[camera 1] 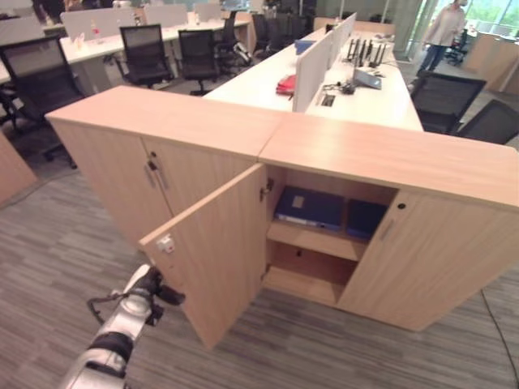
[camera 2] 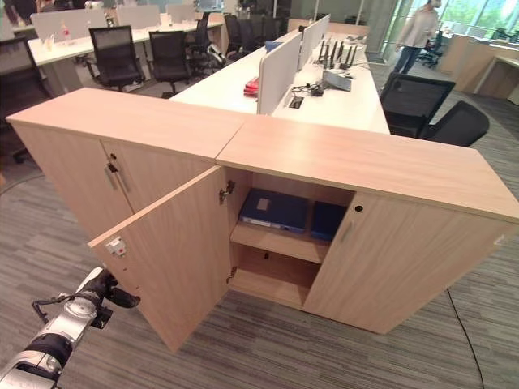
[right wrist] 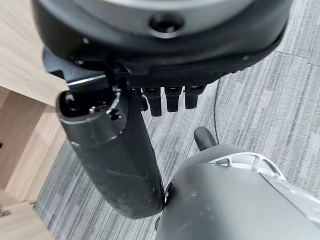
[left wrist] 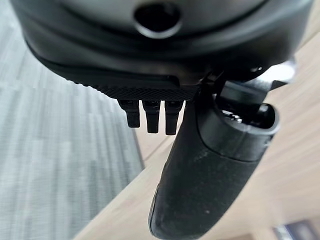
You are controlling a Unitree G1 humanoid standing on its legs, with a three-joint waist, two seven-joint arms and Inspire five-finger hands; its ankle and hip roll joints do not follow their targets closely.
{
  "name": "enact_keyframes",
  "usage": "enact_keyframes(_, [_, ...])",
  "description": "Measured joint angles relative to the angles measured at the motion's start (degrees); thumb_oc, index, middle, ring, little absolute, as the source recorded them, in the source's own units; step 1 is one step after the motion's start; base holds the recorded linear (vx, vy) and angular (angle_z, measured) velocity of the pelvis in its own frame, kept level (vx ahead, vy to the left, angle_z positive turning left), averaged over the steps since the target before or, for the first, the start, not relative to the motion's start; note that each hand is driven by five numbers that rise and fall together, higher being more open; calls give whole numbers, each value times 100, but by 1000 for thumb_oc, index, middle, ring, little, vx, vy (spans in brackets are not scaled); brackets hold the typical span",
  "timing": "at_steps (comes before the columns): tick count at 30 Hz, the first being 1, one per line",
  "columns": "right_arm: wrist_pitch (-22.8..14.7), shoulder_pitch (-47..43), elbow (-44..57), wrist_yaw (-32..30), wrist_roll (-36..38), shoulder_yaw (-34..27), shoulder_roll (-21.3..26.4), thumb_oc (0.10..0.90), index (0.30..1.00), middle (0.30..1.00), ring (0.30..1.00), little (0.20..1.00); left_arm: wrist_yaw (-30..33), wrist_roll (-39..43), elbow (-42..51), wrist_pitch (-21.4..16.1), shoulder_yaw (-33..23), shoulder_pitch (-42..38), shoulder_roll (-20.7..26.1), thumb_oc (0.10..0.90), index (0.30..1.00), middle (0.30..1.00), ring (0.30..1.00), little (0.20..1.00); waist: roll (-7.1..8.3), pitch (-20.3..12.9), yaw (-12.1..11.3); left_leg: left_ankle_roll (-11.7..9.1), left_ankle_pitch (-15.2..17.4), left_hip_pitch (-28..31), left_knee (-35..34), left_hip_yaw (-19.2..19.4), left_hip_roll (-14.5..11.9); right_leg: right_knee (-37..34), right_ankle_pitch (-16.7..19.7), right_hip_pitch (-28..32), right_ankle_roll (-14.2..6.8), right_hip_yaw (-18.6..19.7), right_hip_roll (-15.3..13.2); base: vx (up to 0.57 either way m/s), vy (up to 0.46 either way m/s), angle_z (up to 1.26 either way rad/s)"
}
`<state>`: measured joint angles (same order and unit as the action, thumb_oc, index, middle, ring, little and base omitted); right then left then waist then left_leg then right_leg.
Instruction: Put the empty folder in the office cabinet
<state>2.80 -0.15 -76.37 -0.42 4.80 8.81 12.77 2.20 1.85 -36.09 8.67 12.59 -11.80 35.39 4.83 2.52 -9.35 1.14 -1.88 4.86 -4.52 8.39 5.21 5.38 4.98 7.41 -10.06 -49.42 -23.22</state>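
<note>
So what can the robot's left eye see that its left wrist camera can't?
The left eye view shows the two blue folders lying on the upper shelf of the open cabinet, and it alone shows the desks behind, black chairs and a person walking far off. The left wrist view alone shows the left hand from very close, with its thumb standing out. Both show the wooden cabinet door and grey carpet.

The closed right cabinet door (camera 1: 426, 259) hides part of the second blue folder (camera 1: 365, 217). The person (camera 1: 442, 32) at the far desks is cut off at the picture's top edge.
</note>
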Motion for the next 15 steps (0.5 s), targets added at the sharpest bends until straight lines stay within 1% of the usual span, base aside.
enact_keyframes(1, [5, 8, -11, -5, -1, -34, -27, 800, 900, 900, 900, 900, -125, 130, 389, -39, 95, 232, -171, 800, 900, 900, 900, 900, 40, 3, -83, 1, 1, -1, 0, -4, 26, -3, 15, 8, -26, -7, -26, -4, -3, 5])
enact_keyframes(3, [7, 12, -24, -29, -3, -54, -79, 800, 900, 900, 900, 900, -200, 386, 1066, -90, 114, 718, -241, 800, 900, 900, 900, 900, 40, 21, -118, 6, 6, 4, -2, -18, 56, -2, 30, 19, -45, 2, -56, 10, -2, 6])
enact_keyframes(4, [5, 4, -45, -2, -2, -30, -102, 800, 900, 900, 900, 900, -472, 504, 1299, -167, 399, 832, -352, 800, 900, 900, 900, 900, 62, 12, -176, 6, 6, -1, -3, -50, 79, 6, 36, 28, -40, -1, -79, 12, -4, 5])
enact_keyframes(5, [5, -29, -46, -12, -2, 1, -148, 800, 900, 900, 900, 900, -555, 707, 1520, -180, 591, 937, -413, 800, 900, 900, 900, 900, 61, 13, -184, 10, 9, 6, -3, -51, 86, 7, 46, 29, -40, 4, -85, -5, -11, 6])
enact_keyframes(7, [4, -34, -58, -8, 0, 53, -204, 800, 900, 900, 900, 900, -688, 927, 1647, -213, 819, 964, -535, 800, 900, 900, 900, 900, 62, 10, -186, 9, 8, 7, -2, -59, 89, 3, 52, 34, -37, 4, -87, 0, 0, 0])
enact_keyframes(8, [4, -125, -47, -5, 44, 192, -288, 800, 900, 900, 900, 900, -764, 1163, 1705, -216, 1183, 954, -756, 800, 900, 900, 900, 900, 63, 11, -171, 10, 7, 0, -1, -73, 89, 4, 70, 29, -12, 2, -83, 0, 0, 0])
enact_keyframes(10, [3, -185, -42, -4, 50, 333, -385, 800, 900, 900, 900, 900, -941, 1373, 1866, -216, 1610, 880, -796, 800, 900, 900, 900, 900, 68, 12, -143, 9, 4, -3, 0, -81, 81, -9, 77, 30, -2, 6, -64, -19, -13, -1])
enact_keyframes(11, [6, -228, -44, 18, 90, 451, -422, 800, 900, 900, 900, 900, -1117, 1440, 2227, -212, 1979, 822, -729, 800, 900, 900, 900, 900, 79, 14, -83, 9, 4, -29, 7, -89, 77, -46, 88, 16, 11, 2, -43, 0, 0, 0])
enact_keyframes(13, [2, -287, -37, 28, 90, 488, -446, 800, 900, 900, 900, 900, -1494, 1599, 2617, -237, 2220, 815, -733, 800, 900, 900, 900, 900, 86, 16, 8, 15, 0, -45, 7, -85, 77, -64, 107, 2, 33, 2, -36, 0, 0, 0])
enact_keyframes(15, [-1, -319, -32, 45, 91, 612, -451, 800, 900, 900, 900, 900, -1675, 1596, 3040, -241, 2525, 727, -722, 800, 900, 900, 900, 900, 110, 23, 79, 38, -11, -52, 8, -89, 71, -121, 150, 10, 65, 0, -1, -4, -6, -2])
